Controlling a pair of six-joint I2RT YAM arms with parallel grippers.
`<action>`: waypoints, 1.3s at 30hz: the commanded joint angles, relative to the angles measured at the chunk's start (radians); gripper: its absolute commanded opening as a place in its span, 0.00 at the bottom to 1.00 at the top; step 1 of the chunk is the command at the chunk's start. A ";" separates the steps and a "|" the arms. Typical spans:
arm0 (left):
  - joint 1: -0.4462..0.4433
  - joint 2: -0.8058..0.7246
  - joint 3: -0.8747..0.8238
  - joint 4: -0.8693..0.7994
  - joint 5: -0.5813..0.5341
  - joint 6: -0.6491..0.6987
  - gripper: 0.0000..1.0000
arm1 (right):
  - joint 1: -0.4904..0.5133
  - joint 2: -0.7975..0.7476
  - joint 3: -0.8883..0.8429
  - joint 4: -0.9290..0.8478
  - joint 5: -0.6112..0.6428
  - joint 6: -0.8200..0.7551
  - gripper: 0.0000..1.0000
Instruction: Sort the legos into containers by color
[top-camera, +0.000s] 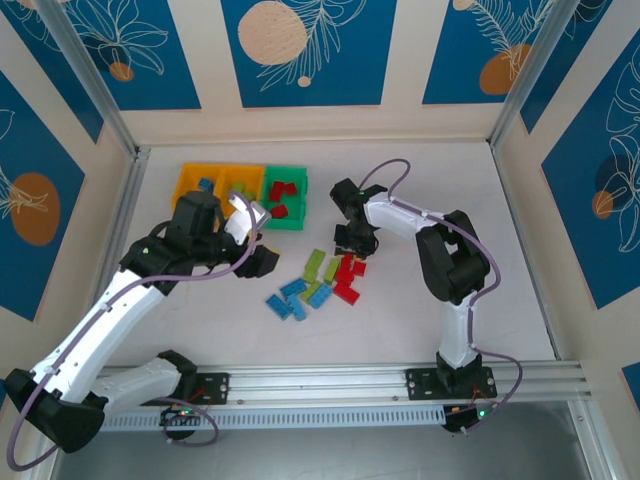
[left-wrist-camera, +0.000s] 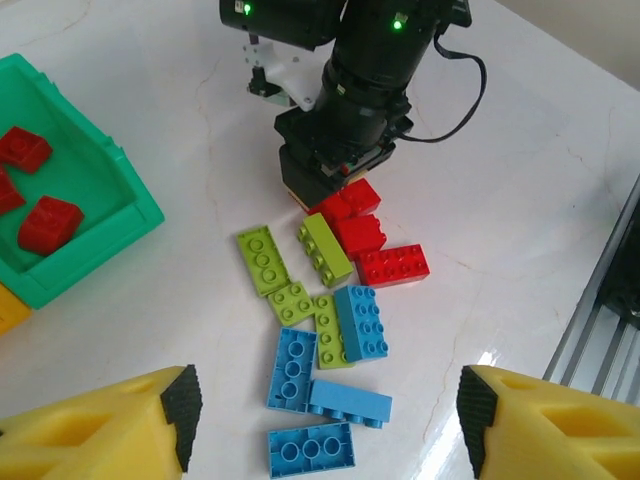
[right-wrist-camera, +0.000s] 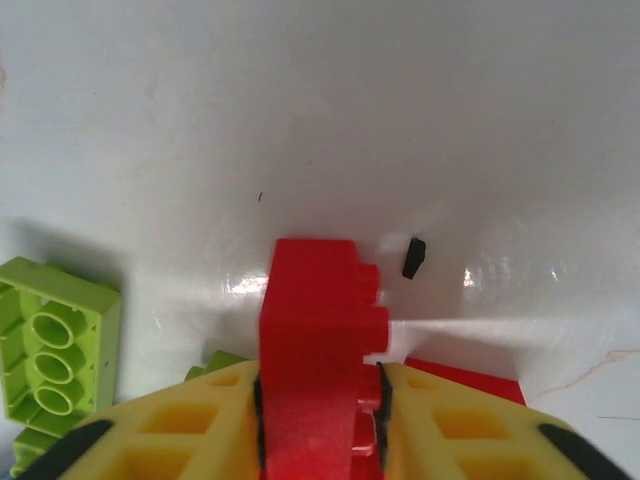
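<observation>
Legos (top-camera: 315, 285) lie mostly loose mid-bench, but one red brick (right-wrist-camera: 315, 330) stands clamped in your right pincer (right-wrist-camera: 320, 385), jaws closed tight on its sides, at the red end of the heap. Whether it has cleared the bench (top-camera: 470, 170) I cannot tell. You are in the pick step. Next, lift straight and carry it to the green bin (left-wrist-camera: 115, 160), where red bricks (left-wrist-camera: 48, 222) lie, then release above it. Your left pincer (left-wrist-camera: 325, 415) hangs wide open, empty, over the blue bricks (left-wrist-camera: 310, 450).
</observation>
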 joint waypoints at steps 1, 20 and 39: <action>-0.010 -0.020 -0.019 0.001 0.016 0.007 0.76 | 0.002 -0.022 0.024 -0.015 0.027 0.013 0.23; -0.011 -0.094 -0.044 0.023 -0.155 -0.143 1.00 | 0.113 0.103 0.540 0.136 0.069 -0.238 0.22; -0.011 0.021 -0.063 -0.071 -0.340 -0.708 1.00 | 0.116 0.442 1.209 -0.163 0.079 -0.381 0.48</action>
